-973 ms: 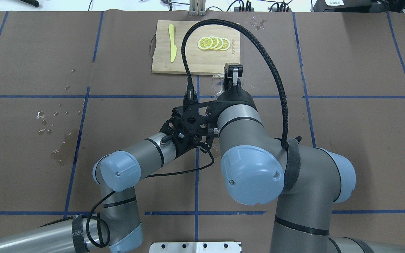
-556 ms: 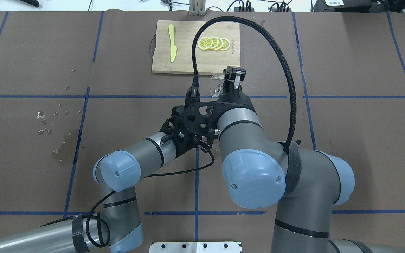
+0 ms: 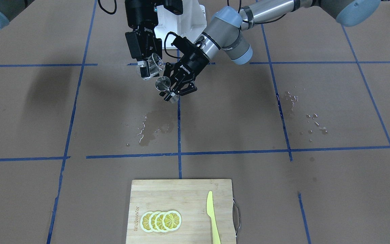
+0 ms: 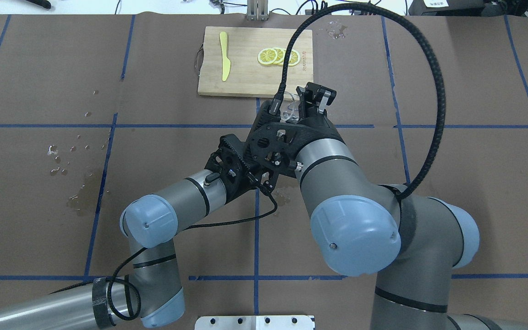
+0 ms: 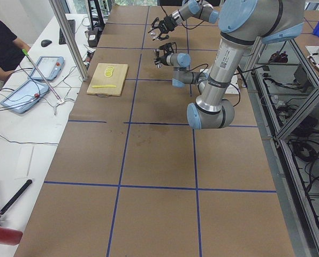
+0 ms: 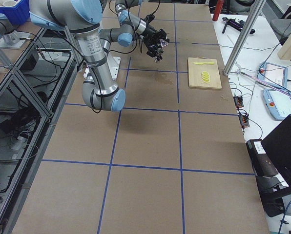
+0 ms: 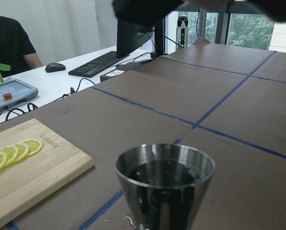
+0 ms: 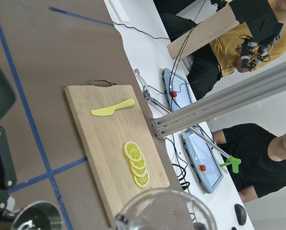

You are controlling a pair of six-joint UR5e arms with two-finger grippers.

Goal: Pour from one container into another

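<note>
A small steel cup (image 3: 163, 83) is held upright above the table, my left gripper (image 3: 169, 90) shut on it. In the left wrist view the steel cup (image 7: 164, 184) fills the lower middle, its inside dark and shiny. Just beside and above it, my right gripper (image 3: 146, 69) is shut on a clear glass (image 3: 153, 66) that tilts toward the cup. From overhead, the right gripper (image 4: 312, 98) and the glass (image 4: 291, 110) show near the board; the left gripper is hidden under the right wrist. In the right wrist view the glass rim (image 8: 162, 211) sits to the right of the cup (image 8: 37, 218).
A wooden cutting board (image 3: 188, 196) with lemon slices (image 3: 161, 221) and a yellow knife (image 3: 211, 217) lies at the table's far side. A wet patch (image 3: 151, 130) lies below the grippers, with droplets (image 3: 303, 115) toward the robot's left. People sit at a side desk.
My right wrist has rotated and shifted slightly right, tipping the glass back toward upright. Its cable has swung out to the right. The left arm has barely moved.
</note>
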